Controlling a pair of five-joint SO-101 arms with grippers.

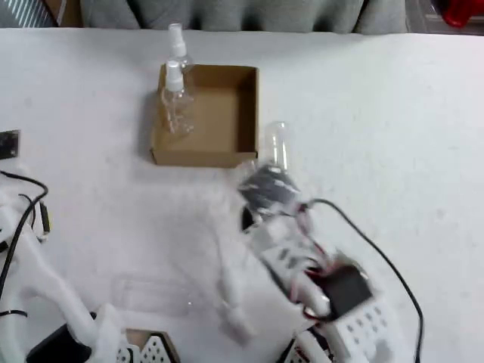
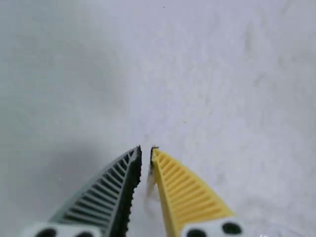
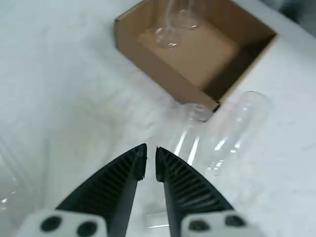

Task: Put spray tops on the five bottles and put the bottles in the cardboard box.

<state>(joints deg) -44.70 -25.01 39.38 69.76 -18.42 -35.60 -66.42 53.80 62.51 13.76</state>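
The cardboard box (image 1: 215, 113) (image 3: 197, 54) stands at the back middle of the table. One clear bottle with a white spray top (image 1: 175, 98) stands in its left part, and a second capped bottle (image 1: 178, 47) stands at its far left corner. An uncapped clear bottle (image 1: 276, 144) (image 3: 224, 131) lies just outside the box's near right corner, neck away from the box. Just short of that bottle, my right gripper (image 3: 150, 159) (image 1: 257, 189) is shut and holds nothing. My left gripper (image 2: 146, 150) is shut over bare table. Another clear bottle (image 1: 151, 295) lies on its side near the front left.
A white blurred object (image 1: 231, 302), perhaps a spray top, lies on the white table (image 1: 393, 113) between the arms. The left arm's white body and cables (image 1: 30, 272) take up the front left corner. A small dark tag (image 1: 7, 144) sits at the left edge.
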